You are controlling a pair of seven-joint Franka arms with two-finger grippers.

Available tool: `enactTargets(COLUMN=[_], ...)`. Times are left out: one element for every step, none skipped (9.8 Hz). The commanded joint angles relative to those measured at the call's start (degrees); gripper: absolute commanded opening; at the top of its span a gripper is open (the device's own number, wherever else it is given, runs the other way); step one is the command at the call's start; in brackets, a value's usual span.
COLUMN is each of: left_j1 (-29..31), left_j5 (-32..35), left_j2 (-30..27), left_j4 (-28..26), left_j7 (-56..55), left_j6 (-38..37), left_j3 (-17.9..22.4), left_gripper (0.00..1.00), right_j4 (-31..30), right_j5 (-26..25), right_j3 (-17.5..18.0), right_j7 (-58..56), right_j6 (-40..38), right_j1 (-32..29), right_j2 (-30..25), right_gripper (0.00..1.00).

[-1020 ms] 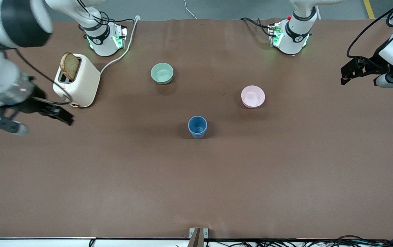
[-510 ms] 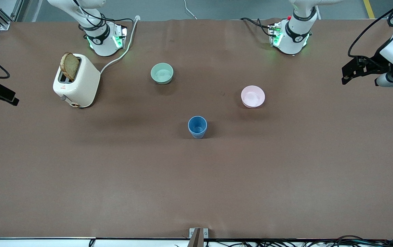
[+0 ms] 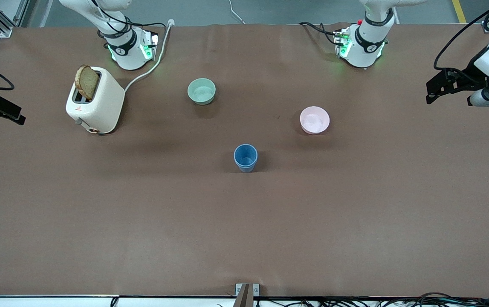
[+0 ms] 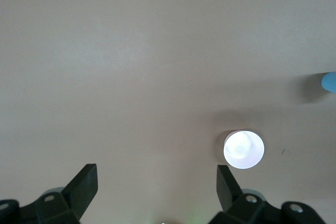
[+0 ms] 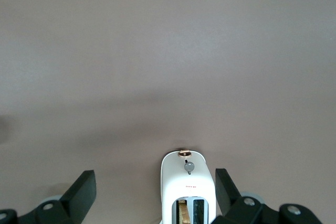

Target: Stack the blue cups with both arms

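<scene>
A: Jaws? I read the left gripper [image 4: 156, 184] spread wide, holding nothing, over the table's left-arm end; the right gripper [image 5: 155, 187] likewise, above the toaster [image 3: 95, 100].

B: Cups? I see a stack of blue cups [image 3: 245, 157] upright mid-table, nearer the camera than the pink bowl [image 3: 314, 120]

Matte blue plastic on the cups [image 3: 245, 157], dull-finished. My worktop [image 3: 244, 221] wears smooth brown sheet, faintly creased. Toaster [image 3: 96, 100] shell: cream, satin-smooth. Pink bowl [image 3: 314, 120] and mint bowl [image 3: 201, 91] look matte plastic.
</scene>
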Motion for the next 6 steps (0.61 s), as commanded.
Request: enactTargets(left_j1=[0.2,0.2,0.1,0.2,0.2,0.2], left_j5=[0.4,0.4,0.4,0.4,0.4,0.4], left_j2=[0.3,0.4,0.4,0.3,0.4,0.4], left_j4=[-0.5,-0.5,-0.4,-0.3,0.4,0.4], left_j7=[0.8,0.6,0.3,0.2,0.4,0.5], left_j6=[-1.1,-1.1,-1.1,-1.0,-1.0,-1.0], left_j3=[-0.1,-0.1,-0.1,0.0,0.1,0.1], left_gripper=[1.0,1.0,1.0,1.0,1.0,1.0], right_j4=[-1.5,-1.5,-1.5,-1.5,-1.5,-1.5], right_j5=[2.1,2.1,2.1,2.0,2.0,2.0], right_j3=[1.0,1.0,1.0,1.0,1.0,1.0], right_j7=[-1.9,-2.0,-2.0,-2.0,-2.0,-2.0], right_j6=[0.7,0.7,0.7,0.6,0.6,0.6], right_j1=[-2.5,-2.5,-2.5,-2.5,-2.5,-2.5], right_j2=[-1.3,-1.3,-1.3,-1.3,-1.3,-1.3], right_gripper=[1.0,1.0,1.0,1.0,1.0,1.0])
